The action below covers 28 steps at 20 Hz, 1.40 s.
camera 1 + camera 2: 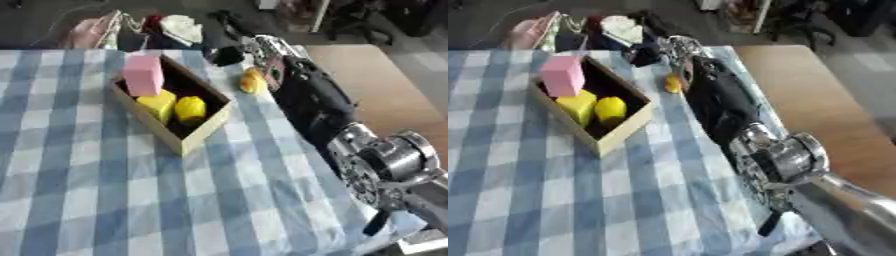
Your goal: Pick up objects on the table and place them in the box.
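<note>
The right arm [315, 107] crosses the checked surface [105, 200] to the right of the box [197, 132]. The box holds a pink block [143, 75], a yellow block [157, 104] and a yellow rounded item [190, 108]. The orange-yellow object [251, 81] lies just right of the box; it appears small, light and smooth, best taken across its middle. The right hand [262, 50] reaches just beyond it; its fingers are open. No legible writing.
</note>
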Motion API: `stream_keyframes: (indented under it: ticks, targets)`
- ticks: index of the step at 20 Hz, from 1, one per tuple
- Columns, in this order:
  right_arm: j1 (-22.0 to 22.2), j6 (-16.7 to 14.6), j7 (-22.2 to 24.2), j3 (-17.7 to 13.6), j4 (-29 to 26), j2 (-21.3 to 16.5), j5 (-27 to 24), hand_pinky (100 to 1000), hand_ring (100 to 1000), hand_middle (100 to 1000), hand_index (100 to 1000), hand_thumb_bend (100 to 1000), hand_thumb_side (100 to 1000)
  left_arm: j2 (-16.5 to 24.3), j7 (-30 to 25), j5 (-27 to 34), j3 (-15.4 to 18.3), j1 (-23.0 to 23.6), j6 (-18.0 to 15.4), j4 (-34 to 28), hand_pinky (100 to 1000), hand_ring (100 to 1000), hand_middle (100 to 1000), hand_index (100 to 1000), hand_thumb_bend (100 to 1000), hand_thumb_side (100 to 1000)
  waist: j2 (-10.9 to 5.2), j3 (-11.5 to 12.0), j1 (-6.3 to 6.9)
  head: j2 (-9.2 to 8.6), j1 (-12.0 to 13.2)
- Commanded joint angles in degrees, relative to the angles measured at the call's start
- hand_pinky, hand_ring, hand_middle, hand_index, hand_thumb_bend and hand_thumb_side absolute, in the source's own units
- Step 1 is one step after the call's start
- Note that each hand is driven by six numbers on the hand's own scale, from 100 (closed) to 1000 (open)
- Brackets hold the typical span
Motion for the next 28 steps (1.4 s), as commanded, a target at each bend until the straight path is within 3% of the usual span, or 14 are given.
stream_keyframes:
  ticks: [1,13,20,22,25,28]
  targets:
    - [-0.98,1.86,0.04,-0.32,1.28,-2.50,0.57,836,889,936,973,199,441,0.72,0.02,-0.30,0.60,-0.22,-0.02,-0.92,740,523,594,754,100,556,-0.33,-0.06,0.37,-0.61,-0.08]
    - [-0.55,3.50,10.41,-0.26,5.58,-5.83,4.71,848,901,931,958,266,517,0.77,0.02,-0.43,0.79,0.16,0.06,-0.82,741,524,594,754,100,558,-0.69,-0.33,0.18,-0.29,0.38]
    - [-0.46,1.94,17.64,0.26,7.42,-6.42,7.60,832,878,903,940,329,510,0.79,-0.01,-0.39,0.82,0.25,0.07,-0.84,742,524,594,754,100,558,-0.80,-0.47,0.19,-0.15,0.52]
    - [-0.44,1.16,19.77,0.30,7.74,-6.48,8.16,821,869,899,930,311,529,0.80,0.00,-0.39,0.84,0.27,0.07,-0.85,742,524,594,754,100,558,-0.81,-0.51,0.20,-0.08,0.56]
    - [-0.34,0.55,21.81,0.30,7.76,-6.54,9.11,782,829,865,898,309,487,0.78,0.00,-0.39,0.84,0.28,0.07,-0.84,742,524,594,755,100,558,-0.78,-0.54,0.21,-0.05,0.55]
    - [-0.09,0.48,21.40,0.17,7.30,-6.43,10.07,694,748,782,786,291,333,0.74,-0.03,-0.40,0.83,0.23,0.07,-0.85,742,524,594,755,100,558,-0.70,-0.53,0.24,-0.12,0.58]
